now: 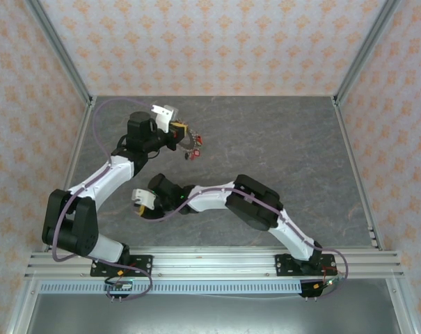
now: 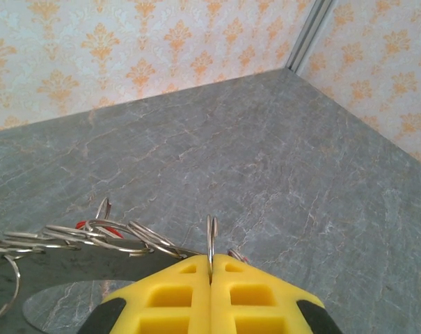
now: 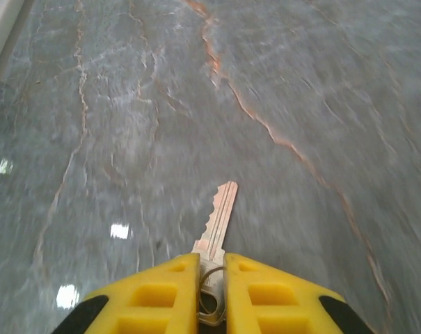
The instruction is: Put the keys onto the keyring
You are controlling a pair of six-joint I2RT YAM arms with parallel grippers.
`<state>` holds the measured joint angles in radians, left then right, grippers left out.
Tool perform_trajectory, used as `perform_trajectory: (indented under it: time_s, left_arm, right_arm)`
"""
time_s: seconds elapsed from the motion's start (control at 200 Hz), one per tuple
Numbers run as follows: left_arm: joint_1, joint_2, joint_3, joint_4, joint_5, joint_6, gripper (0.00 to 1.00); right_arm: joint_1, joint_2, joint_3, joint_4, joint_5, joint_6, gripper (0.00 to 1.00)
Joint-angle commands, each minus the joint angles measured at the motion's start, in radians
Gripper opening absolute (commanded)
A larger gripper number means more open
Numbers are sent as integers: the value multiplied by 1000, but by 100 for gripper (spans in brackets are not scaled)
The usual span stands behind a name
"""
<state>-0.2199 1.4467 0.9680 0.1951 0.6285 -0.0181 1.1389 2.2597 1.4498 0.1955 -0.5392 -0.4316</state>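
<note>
Your desk (image 1: pixel 280 153) is a grey, marble-patterned slab, veined in pale and rusty lines, glossy enough to catch small light spots. Along its near edge sits the aluminium rail (image 1: pixel 210 261). Whether the keys (image 1: pixel 193 148) touch it, you can't tell.

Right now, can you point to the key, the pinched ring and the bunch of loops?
Key (image 3: pixel 221 209): right wrist view, toothed blade.
Pinched ring (image 2: pixel 211 233): left wrist view, its upright top edge.
Bunch of loops (image 2: pixel 106 229): left wrist view, overlapping wires in its middle.
</note>
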Motion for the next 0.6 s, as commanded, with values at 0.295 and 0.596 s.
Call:
perform_trajectory:
  time_s: [0.295, 0.596]
  left_arm:
    - [4, -154, -54, -2, 73, 24, 0]
    - [-5, -256, -122, -36, 69, 35, 0]
  right_arm:
    - [-200, -428, -764, 270, 261, 277, 14]
    - [-405, -691, -954, 60, 420, 631, 13]
